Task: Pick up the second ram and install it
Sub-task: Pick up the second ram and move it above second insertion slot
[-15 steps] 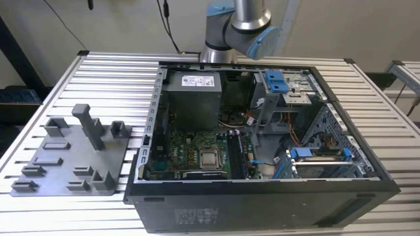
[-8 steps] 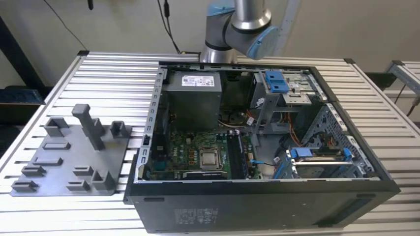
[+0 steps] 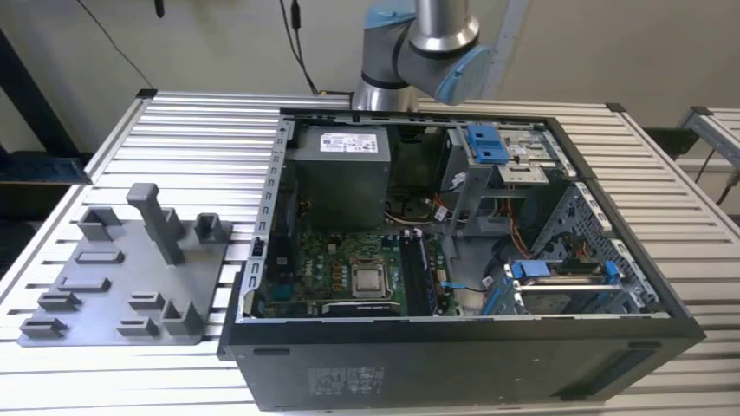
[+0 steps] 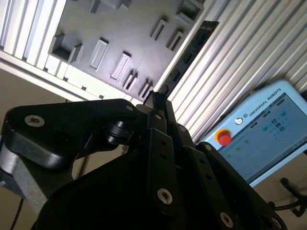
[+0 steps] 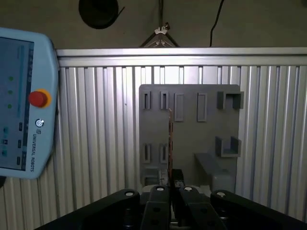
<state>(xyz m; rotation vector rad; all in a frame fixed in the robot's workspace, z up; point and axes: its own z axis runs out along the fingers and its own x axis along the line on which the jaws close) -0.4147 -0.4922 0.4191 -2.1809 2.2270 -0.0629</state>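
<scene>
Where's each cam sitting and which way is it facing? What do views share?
Exterior view: off the arm, high, looking down into the open case on the table; arm behind it.
First wrist view: at the wrist, looking along the gripper and held ram to the plate.
Second wrist view: at the wrist, obliquely past the gripper's linkage along the ram.
Both wrist views share ram, plate, pendant.
</scene>
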